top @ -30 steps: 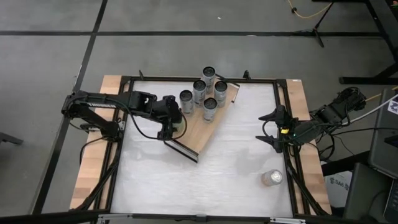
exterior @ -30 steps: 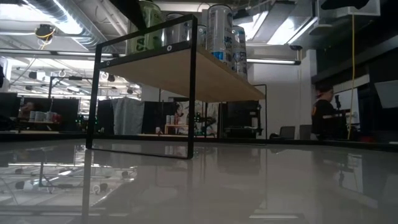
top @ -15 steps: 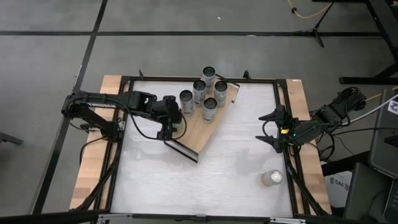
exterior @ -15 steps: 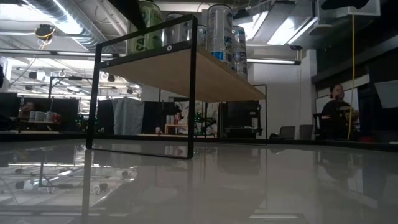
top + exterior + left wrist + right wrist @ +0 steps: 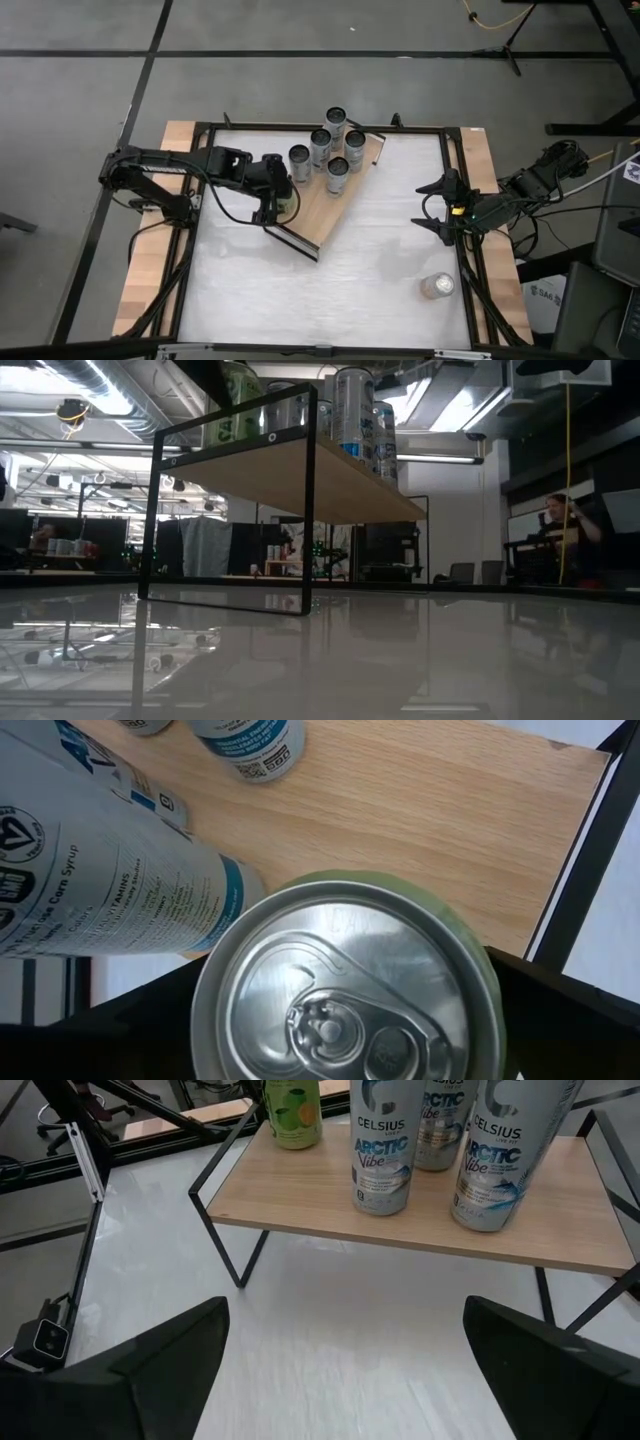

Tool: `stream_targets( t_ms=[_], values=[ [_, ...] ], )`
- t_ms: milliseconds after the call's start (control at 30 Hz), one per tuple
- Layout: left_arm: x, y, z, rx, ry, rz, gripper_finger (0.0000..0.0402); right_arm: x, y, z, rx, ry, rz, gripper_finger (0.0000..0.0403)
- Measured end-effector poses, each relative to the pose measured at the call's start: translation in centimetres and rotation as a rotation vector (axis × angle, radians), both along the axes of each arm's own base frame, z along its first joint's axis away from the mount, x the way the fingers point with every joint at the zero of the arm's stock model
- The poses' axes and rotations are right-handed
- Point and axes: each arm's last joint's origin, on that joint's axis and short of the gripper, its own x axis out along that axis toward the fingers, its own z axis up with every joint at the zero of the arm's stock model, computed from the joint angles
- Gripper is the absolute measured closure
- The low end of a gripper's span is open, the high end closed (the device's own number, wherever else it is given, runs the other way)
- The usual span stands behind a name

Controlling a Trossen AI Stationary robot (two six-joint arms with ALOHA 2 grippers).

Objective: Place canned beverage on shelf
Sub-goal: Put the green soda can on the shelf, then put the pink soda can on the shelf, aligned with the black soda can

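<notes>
The shelf (image 5: 322,205), a light-wood board on black frame ends, stands aslant at the table's far middle; it also shows in the low view (image 5: 300,470). Several cans (image 5: 338,176) stand on its far half. My left gripper (image 5: 278,200) is over the shelf's near-left end, open around a green can (image 5: 345,990), which also shows in the right wrist view (image 5: 292,1110). My right gripper (image 5: 436,210) hangs open and empty at the table's right edge. One more can (image 5: 436,286) stands on the white table at the near right. My left gripper comes from above, pointing down, with one finger (image 5: 140,1020) on each side of the green can's upper wall (image 5: 212,1010). The can stands upright, and its base (image 5: 292,1142) rests on the shelf board.
A white and blue can (image 5: 110,870) stands close beside the green can on the board. Bare board (image 5: 430,830) lies between the green can and the shelf's black end frame (image 5: 585,850). Open white tabletop (image 5: 370,250) lies between the shelf and my right gripper.
</notes>
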Motion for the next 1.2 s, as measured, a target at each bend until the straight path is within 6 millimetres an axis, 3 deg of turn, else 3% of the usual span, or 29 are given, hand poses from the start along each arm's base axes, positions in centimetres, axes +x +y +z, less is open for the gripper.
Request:
stream_targets(
  t_ms=[433,900,1200],
  values=[
    [-0.8,-0.1,1.3,-0.012,-0.084,0.012,0.0002,0.0,0.0,0.0,0.0,0.0,0.0,0.001],
    [-3.8,0.0,4.5,-0.018,-0.249,0.012,0.0001,0.0,0.0,0.0,0.006,0.004,0.009,0.001],
    [-4.2,-0.2,7.0,-0.129,-0.512,0.094,0.0001,0.1,0.4,0.0,0.122,0.023,0.076,0.001]
  ],
)
